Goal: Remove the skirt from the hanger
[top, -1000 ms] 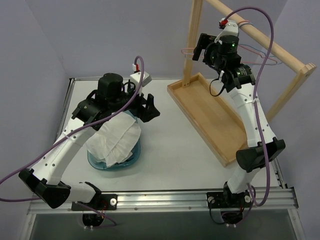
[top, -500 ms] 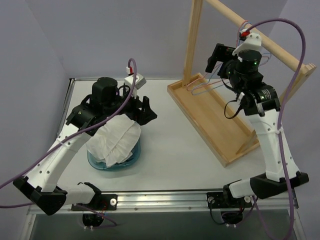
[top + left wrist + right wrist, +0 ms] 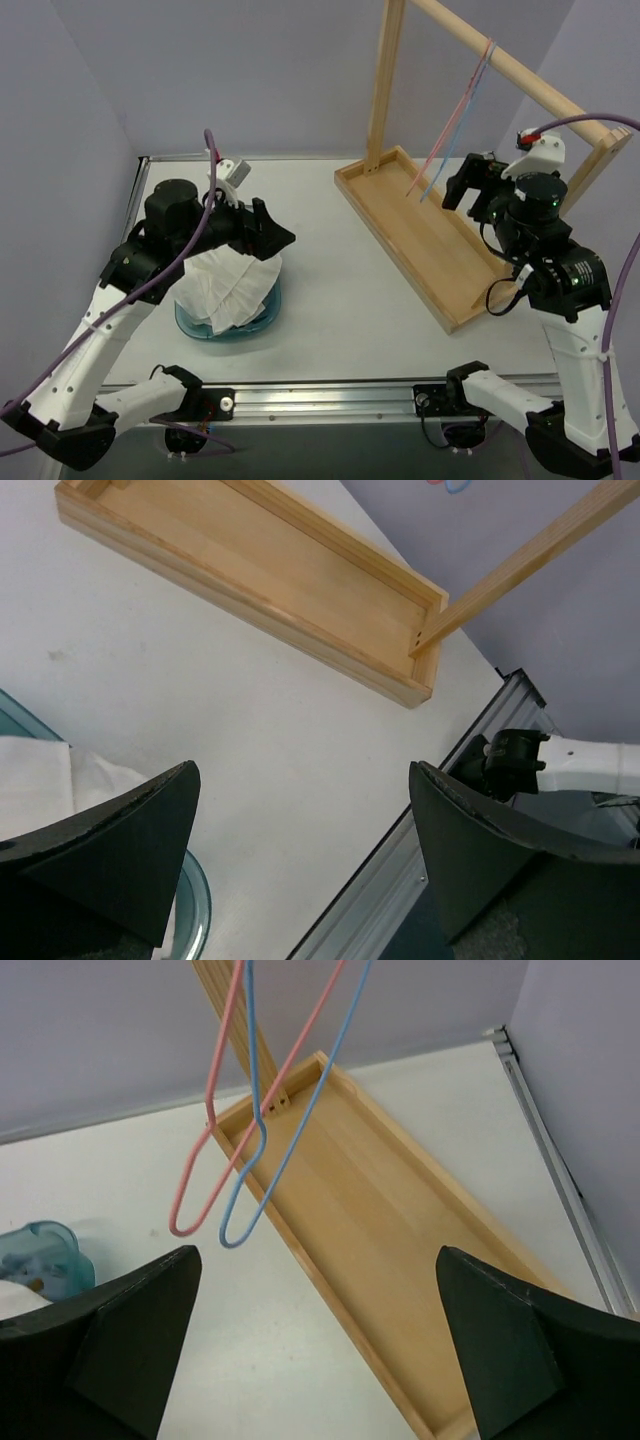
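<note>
The white, crinkly pleated skirt (image 3: 228,288) lies heaped in a translucent teal basin (image 3: 265,312) on the counter (image 3: 350,300), just at 7 o'clock of the left claw (image 3: 268,230), which is spread and empty. The thin light-blue wire hanger (image 3: 296,1108) hangs from the wooden rail (image 3: 520,70) beside a pink hanger (image 3: 220,1060), at 11 o'clock of the released right claw (image 3: 468,185).

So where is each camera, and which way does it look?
Top: above and behind the robot, looking down at the table; the left arm and right arm show.
Left wrist: on the left arm, facing the wooden tray; the open left gripper shows.
Right wrist: on the right arm, facing the blue hanger and pink hanger; the open right gripper shows.
All see the tray.
</note>
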Robot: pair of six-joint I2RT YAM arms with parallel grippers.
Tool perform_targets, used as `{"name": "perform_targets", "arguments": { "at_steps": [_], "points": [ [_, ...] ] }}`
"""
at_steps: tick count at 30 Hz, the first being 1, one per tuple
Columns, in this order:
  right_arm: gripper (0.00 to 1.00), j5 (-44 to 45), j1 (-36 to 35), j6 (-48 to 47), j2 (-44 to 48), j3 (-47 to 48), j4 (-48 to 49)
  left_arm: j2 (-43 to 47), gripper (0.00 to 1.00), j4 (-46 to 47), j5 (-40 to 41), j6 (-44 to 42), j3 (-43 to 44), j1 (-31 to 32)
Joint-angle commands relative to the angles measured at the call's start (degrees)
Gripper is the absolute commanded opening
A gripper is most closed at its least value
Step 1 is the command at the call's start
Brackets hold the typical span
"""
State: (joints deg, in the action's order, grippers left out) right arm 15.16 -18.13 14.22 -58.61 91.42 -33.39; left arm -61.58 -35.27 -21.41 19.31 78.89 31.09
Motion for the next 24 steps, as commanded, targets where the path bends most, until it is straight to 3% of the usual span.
{"name": "perform_targets", "arguments": {
  "at_steps": [1,11,24],
  "points": [
    [1.0,-0.9,-0.2,3.4,4.6,-6.4,-3.0,6.8,0.94,5.6,1.0,9.0,-4.5,-2.3],
    [1.0,-6.4,-0.2,6.5,25.4,-25.0,1.0,31.0,0.94,17.2,-1.0,25.2,-28.1,-3.4],
    [1.0,-5.8,-0.1,14.6,38.1,-34.0,-1.5,46.9,0.94,16.8,-2.1,34.8,-40.2,-3.4]
  ]
}}
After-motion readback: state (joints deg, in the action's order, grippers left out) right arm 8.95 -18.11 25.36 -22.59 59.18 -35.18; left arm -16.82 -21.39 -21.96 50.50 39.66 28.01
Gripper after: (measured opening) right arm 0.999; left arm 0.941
